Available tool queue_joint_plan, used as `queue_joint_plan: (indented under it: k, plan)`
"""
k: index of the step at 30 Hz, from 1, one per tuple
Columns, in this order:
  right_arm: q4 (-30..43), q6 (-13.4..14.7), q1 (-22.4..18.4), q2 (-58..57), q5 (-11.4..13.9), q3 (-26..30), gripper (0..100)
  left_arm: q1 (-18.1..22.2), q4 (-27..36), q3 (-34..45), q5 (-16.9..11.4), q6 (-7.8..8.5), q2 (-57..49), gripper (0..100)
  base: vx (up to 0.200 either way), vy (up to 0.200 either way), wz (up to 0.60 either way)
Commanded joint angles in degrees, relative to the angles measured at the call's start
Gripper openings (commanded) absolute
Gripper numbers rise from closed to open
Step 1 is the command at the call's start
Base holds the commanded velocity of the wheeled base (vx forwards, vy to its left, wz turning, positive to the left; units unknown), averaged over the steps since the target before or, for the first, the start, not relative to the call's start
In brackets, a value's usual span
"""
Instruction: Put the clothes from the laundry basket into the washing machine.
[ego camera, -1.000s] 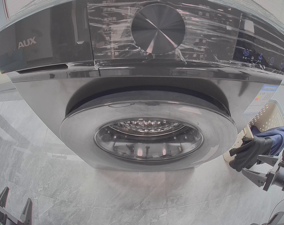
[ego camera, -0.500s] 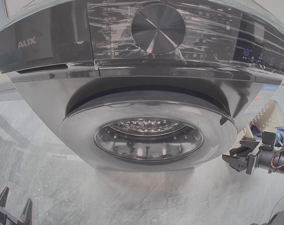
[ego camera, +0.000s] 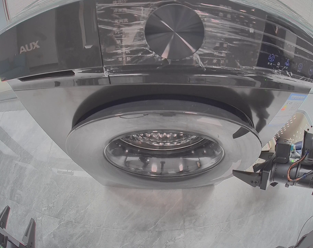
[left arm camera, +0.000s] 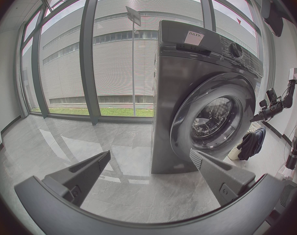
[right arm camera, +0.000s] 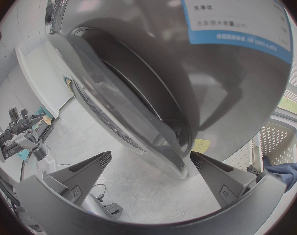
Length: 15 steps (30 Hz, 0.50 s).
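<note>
The dark grey washing machine has its round glass door slightly ajar. My right gripper is open and empty, level with the door's right rim; that rim runs between its fingers in the right wrist view. Behind this arm stands the white laundry basket. A dark garment hangs over the basket's edge, and a blue garment lies in it. My left gripper is open low at the front left, far from the machine.
Grey tiled floor stretches in front of the machine. Tall windows stand to the machine's left. A blue-edged label is stuck on the machine's front near the basket.
My right gripper has come down from beside the basket's hanging clothes and moved left to the door's right rim, staying open and empty. The left arm has not moved.
</note>
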Motion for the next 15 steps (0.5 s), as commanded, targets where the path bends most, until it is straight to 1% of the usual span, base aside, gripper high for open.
queue_joint_plan:
  k: [1,2,7,11,15]
  plan:
    - [0.00,0.05,0.31,0.22,1.51,0.17,100,0.01,-0.01,0.84,-0.01,-0.02,-0.68,100,0.000,0.000,0.00]
    - [0.17,0.05,0.23,-0.04,2.74,0.96,100,0.01,-0.01,0.84,-0.01,-0.02,-0.68,100,0.000,0.000,0.00]
    - [0.52,-0.04,0.23,-4.08,4.41,5.10,100,0.01,-0.01,0.84,-0.01,0.07,-0.68,100,0.000,0.000,0.00]
    - [0.88,0.05,-0.39,-6.63,4.67,6.50,100,0.01,-0.01,0.84,-0.01,0.07,-0.68,100,0.000,0.000,0.00]
    - [0.35,0.14,-0.56,-5.58,4.23,5.53,100,0.01,-0.01,0.84,-0.01,0.16,-0.68,100,0.000,0.000,0.00]
